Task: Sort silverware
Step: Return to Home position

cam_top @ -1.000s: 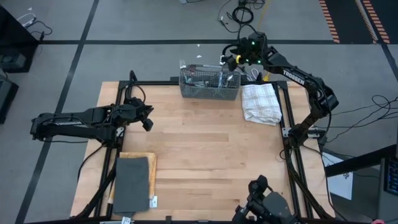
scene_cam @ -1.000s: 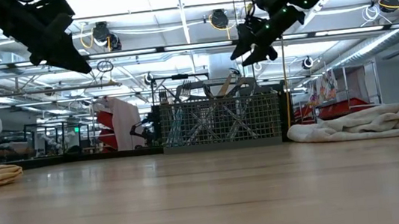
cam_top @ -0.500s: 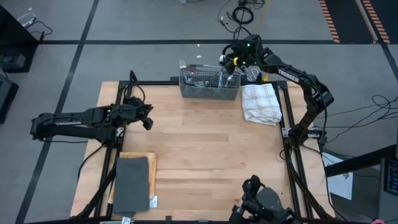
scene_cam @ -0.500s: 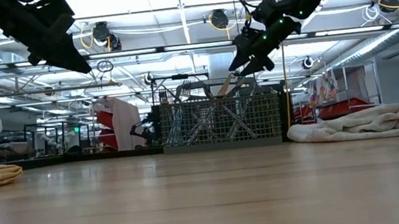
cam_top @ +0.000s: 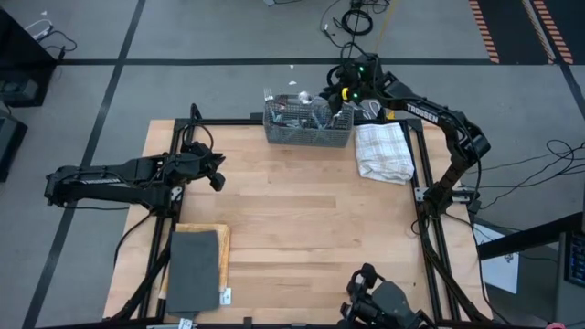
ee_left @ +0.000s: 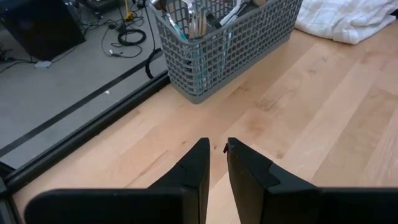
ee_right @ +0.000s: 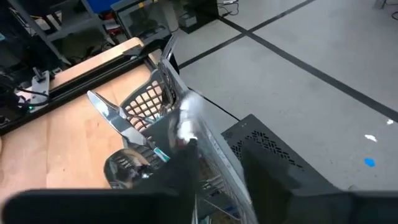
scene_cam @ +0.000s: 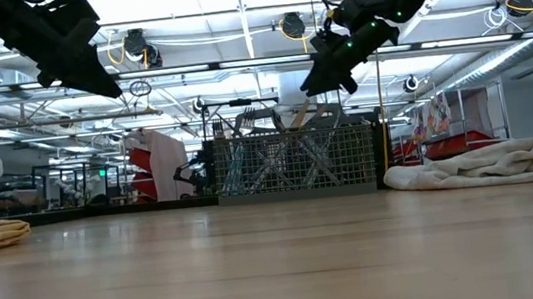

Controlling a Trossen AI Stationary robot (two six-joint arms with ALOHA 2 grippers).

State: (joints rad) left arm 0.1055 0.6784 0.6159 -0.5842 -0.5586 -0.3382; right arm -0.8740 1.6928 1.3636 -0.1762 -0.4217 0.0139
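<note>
Where the pale wood-plank table (cam_top: 302, 210) reaches its far edge, a grey mesh rectangular caddy (cam_top: 308, 132) holds the silverware (ee_left: 199, 18): thin shiny metal pieces, upright and crossed. Right gripper (cam_top: 331, 97): just above the caddy, jaws closing, empty. Left gripper (cam_top: 218, 181): over the table's left side, jaws nearly together on nothing. Crumpled white towel (cam_top: 384, 151) beside the caddy. Beyond: industrial hall, ceiling lamps.

Seen from above, the silverware (cam_top: 306, 111) standing in the mesh caddy (cam_top: 308, 137) is too small to tell spoon from fork or knife. At table height the mesh screens its lower parts. The left wrist view cuts off the caddy's top and the white towel (ee_left: 348, 18). The fingers (ee_right: 273, 162) of the right gripper (ee_right: 217, 134) are blurred.
</note>
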